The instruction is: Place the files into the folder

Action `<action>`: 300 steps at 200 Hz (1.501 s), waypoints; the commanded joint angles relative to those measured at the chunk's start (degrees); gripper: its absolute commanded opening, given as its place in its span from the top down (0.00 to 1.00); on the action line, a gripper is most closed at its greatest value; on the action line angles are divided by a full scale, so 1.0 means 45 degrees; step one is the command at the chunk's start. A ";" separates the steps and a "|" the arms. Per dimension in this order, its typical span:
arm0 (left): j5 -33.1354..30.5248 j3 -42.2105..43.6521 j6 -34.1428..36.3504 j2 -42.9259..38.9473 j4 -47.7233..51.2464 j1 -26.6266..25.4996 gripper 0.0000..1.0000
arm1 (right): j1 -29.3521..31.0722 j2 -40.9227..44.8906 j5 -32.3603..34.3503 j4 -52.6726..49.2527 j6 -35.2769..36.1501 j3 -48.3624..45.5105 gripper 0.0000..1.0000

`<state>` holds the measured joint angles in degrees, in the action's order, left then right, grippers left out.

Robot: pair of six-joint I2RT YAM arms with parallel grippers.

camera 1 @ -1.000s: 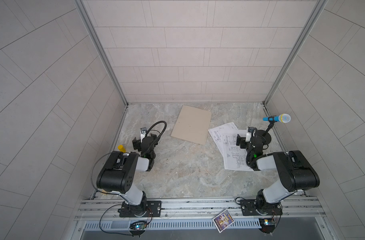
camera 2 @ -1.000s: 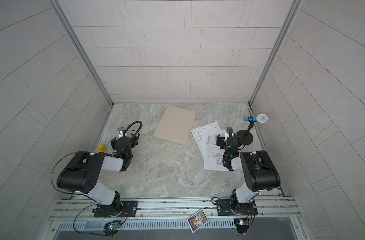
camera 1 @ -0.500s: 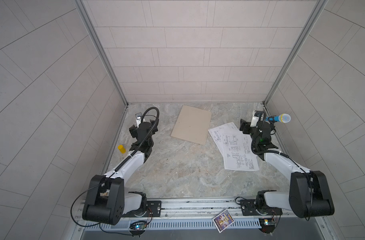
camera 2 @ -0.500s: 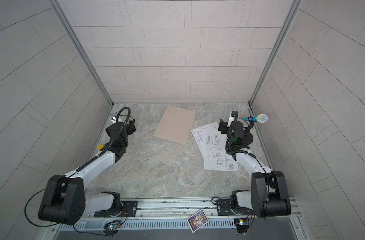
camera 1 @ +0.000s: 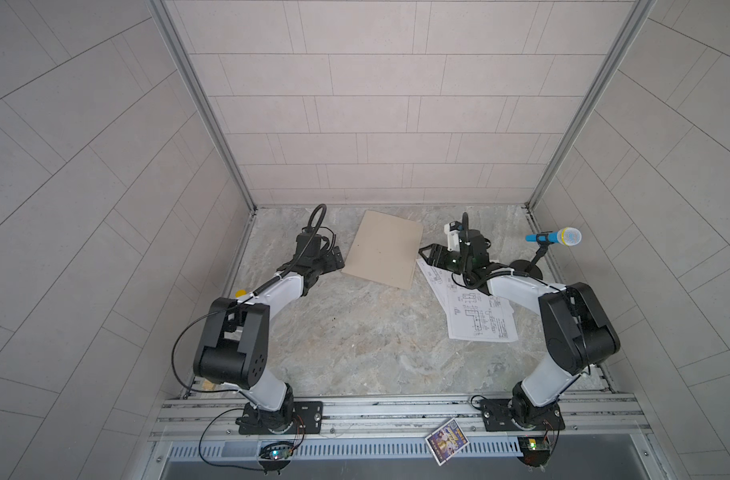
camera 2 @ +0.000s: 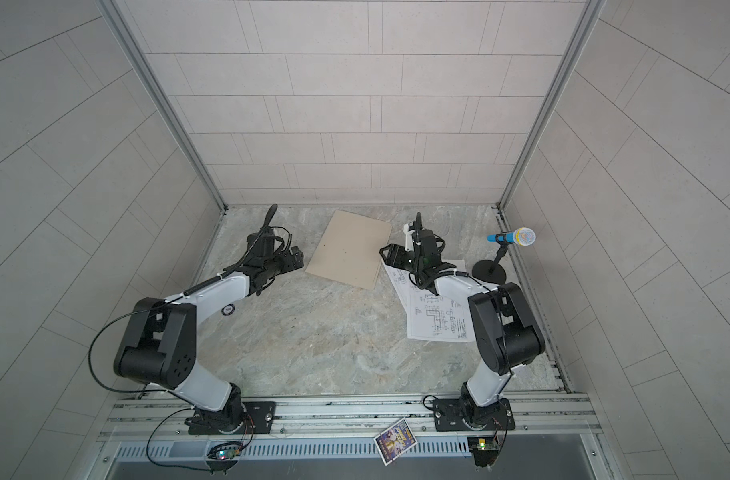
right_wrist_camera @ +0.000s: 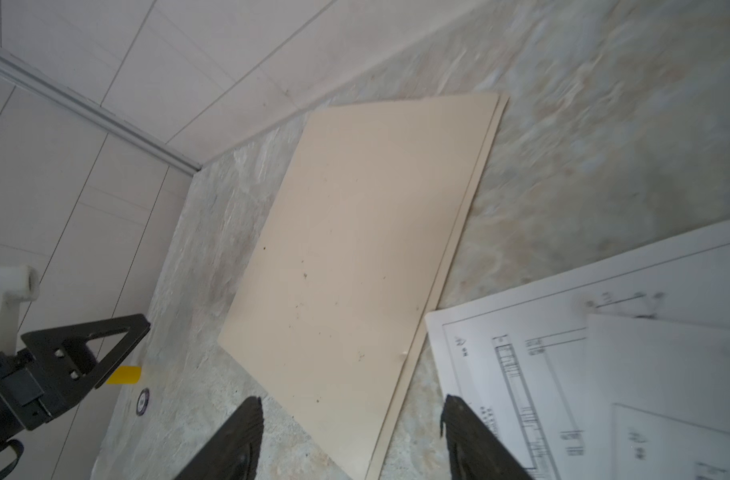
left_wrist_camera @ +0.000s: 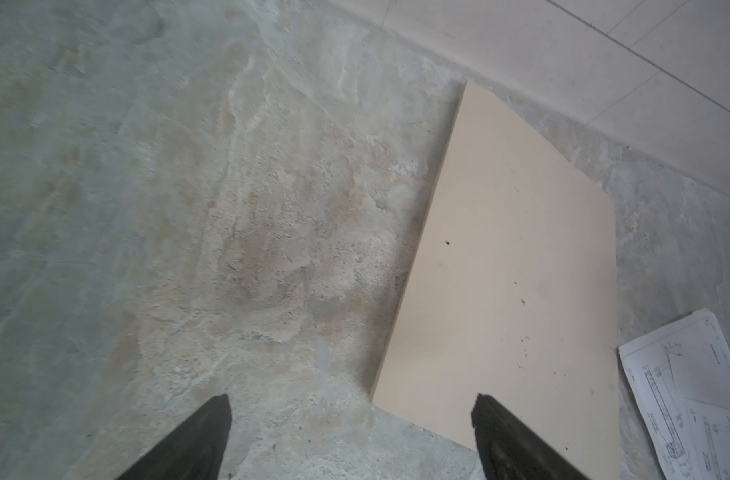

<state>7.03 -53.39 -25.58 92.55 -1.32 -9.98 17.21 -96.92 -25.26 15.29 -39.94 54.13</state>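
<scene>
The tan folder (camera 1: 382, 249) (camera 2: 348, 249) lies shut and flat at the back middle of the stone table. The files (camera 1: 475, 311) (camera 2: 438, 320), white sheets with line drawings, are fanned out to its right, overlapping one another. My left gripper (camera 1: 337, 259) (left_wrist_camera: 351, 403) hovers open at the folder's (left_wrist_camera: 513, 270) near left corner, with nothing between its fingers. My right gripper (camera 1: 427, 254) (right_wrist_camera: 351, 405) is open and empty over the folder's (right_wrist_camera: 355, 249) near right corner, where the files (right_wrist_camera: 604, 374) begin.
A blue toy microphone (camera 1: 554, 237) on a black stand (camera 1: 525, 268) sits at the right wall, behind the right arm. A small yellow piece (right_wrist_camera: 124, 374) and a round token (camera 2: 228, 309) lie near the left wall. A colourful picture card (camera 1: 446, 441) rests on the front rail.
Both arms have unfolded and reached forward, so each gripper now sits at a near corner of the folder. The right jaws have narrowed a little.
</scene>
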 commanded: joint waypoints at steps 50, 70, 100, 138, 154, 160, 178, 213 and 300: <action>0.1703 -0.1321 -0.0667 0.1713 0.1040 -0.0205 0.10 | 0.0647 -0.1748 -0.0662 -0.0661 -0.1784 0.1182 0.32; 0.1593 -0.1634 -0.0653 0.2011 0.1056 -0.0224 0.11 | 0.0734 -0.2173 -0.0705 -0.0778 -0.1854 0.1461 0.32; 0.1727 -0.2182 -0.0565 0.2610 0.1236 -0.0312 0.13 | 0.0948 -0.2905 -0.0907 -0.1025 -0.2003 0.2035 0.35; 0.1892 -0.2433 -0.0570 0.2965 0.1221 -0.0382 0.14 | 0.1038 -0.3302 -0.0358 -0.1954 -0.2003 0.2391 0.37; 0.1795 -0.2495 -0.0602 0.3100 0.1263 -0.0405 0.14 | 0.1058 -0.3286 -0.0172 -0.2138 -0.1916 0.2420 0.37; 0.1748 -0.2510 -0.0605 0.3136 0.1259 -0.0410 0.14 | 0.1067 -0.3285 -0.0125 -0.2214 -0.1887 0.2451 0.37; 0.1715 -0.2529 -0.0638 0.3236 0.1256 -0.0439 0.14 | 0.1097 -0.3409 -0.0105 -0.2452 -0.1740 0.2665 0.37; 0.1597 -0.2619 -0.0570 0.3289 0.1252 -0.0576 0.14 | 0.1097 -0.3950 -0.0102 -0.4901 -0.0502 0.4139 0.36; 0.1252 -0.2912 -0.0566 0.3529 0.1260 -0.0748 0.14 | 0.1136 -0.4194 0.0125 -0.5127 -0.0498 0.4281 0.36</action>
<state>14.26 -64.73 -28.29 107.42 3.77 -13.06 21.87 -115.63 -26.04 -6.87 -42.35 74.17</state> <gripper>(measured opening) 0.861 0.639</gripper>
